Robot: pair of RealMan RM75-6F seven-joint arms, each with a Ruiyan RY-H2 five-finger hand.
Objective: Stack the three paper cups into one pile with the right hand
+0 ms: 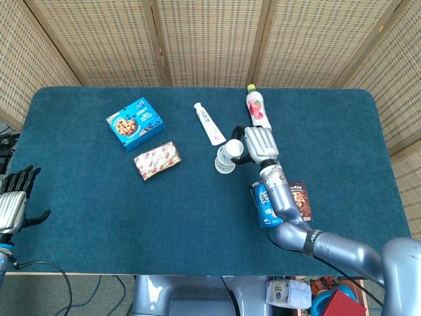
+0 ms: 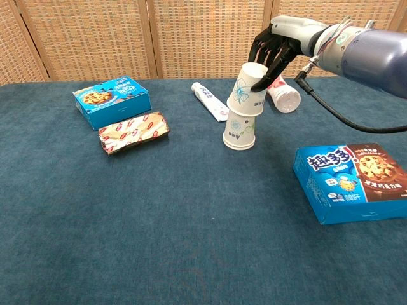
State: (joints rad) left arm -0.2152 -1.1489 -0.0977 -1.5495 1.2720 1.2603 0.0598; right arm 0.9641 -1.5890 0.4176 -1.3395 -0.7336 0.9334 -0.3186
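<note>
A white paper cup (image 2: 240,135) stands upside down near the middle of the blue table; I cannot tell whether another cup is nested in it. My right hand (image 2: 272,51) holds a second upside-down cup (image 2: 246,89) with a blue flower print, slightly tilted, its rim over the top of the standing cup. From the head view the held cup (image 1: 231,152) sits just left of my right hand (image 1: 256,143), and the standing cup (image 1: 222,164) lies below it. My left hand (image 1: 12,201) hangs off the table's left front edge with its fingers apart, holding nothing.
A toothpaste tube (image 2: 210,100) lies behind the cups and a bottle (image 2: 283,94) lies on its side to their right. A blue cookie box (image 2: 111,100) and a red-white snack pack (image 2: 134,131) are at the left. Another blue box (image 2: 351,181) lies front right.
</note>
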